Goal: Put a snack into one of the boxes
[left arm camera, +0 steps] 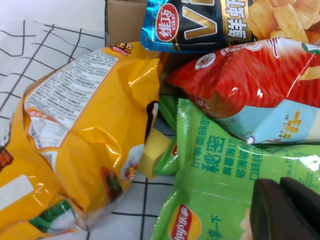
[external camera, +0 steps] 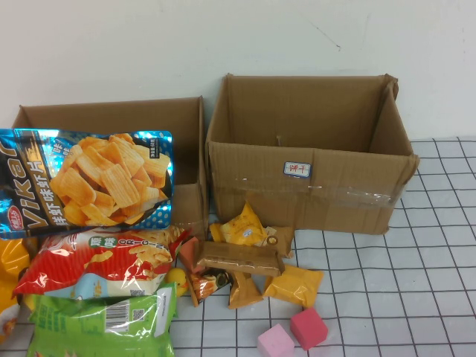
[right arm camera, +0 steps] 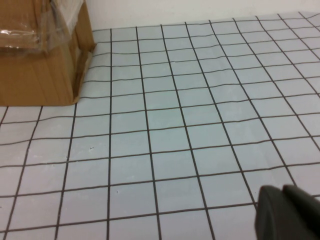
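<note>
snacks: a heap of bags on the robot's left of the table – blue chip bag (external camera: 89, 178) leaning on the left box, red bag (external camera: 100, 264) beneath it, green bag (external camera: 104, 323) nearest the robot, yellow bag (left arm camera: 85, 135) beside them; small wrapped sweets (external camera: 245, 260) lie in front of the boxes.
handling: bags look light, air-puffed, glossy and likely slippery; contents brittle; best pinched at a crimped seam or corner.
left box (external camera: 190, 149): open top, interior mostly hidden.
right box (external camera: 312, 171): open, nothing visible inside.
left gripper (left arm camera: 287, 210): hovers over the green bag, holds nothing; fingers shut.
right gripper (right arm camera: 290, 212): over bare checked cloth (right arm camera: 175, 125) near the right box; fingers shut.
</note>
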Controlling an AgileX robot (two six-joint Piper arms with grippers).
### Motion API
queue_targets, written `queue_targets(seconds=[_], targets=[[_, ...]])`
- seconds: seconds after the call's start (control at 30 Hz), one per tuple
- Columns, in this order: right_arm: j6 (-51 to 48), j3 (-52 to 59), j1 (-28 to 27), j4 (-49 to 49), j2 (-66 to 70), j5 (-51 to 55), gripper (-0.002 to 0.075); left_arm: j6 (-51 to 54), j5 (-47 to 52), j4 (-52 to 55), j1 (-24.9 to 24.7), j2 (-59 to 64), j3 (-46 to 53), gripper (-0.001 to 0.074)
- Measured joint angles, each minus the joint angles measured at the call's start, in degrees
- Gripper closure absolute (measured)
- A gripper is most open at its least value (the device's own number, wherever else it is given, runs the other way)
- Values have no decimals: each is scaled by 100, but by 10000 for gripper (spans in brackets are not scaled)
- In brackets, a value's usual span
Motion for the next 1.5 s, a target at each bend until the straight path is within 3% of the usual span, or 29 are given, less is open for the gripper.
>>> queue_targets(seconds=[0.2,0.37,0.5,0.63,0.77,0.9,1.0,1.07,1.17,1.5], targets=[[0,0,0,0,0,-10,727,0,-10,-541,0,0,0,737],[0,0,0,325,0,-10,727,-556,38,-2824,0,0,20,737],[353,0,0,1795,0,-20,727,-796,98,-4676,0,0,20,737],[706,22,0,3619,0,107,727,-791,-174,-5444,0,0,20,737],[735,22,0,4161,0,139,727,235,-368,-5846,0,0,10,737],[498,22,0,4181,0,103,727,1909,-160,-5755,0,57,-553,737],[347,22,0,4170,0,90,727,2374,77,-4965,0,513,-1377,737],[72,22,0,4162,0,124,727,2431,603,-3752,0,1250,-2227,737],[-25,22,0,4157,0,174,727,2267,1188,-2740,0,2070,-3062,737],[-95,22,0,4157,0,218,727,1254,2608,-1002,0,4258,-5106,706]])
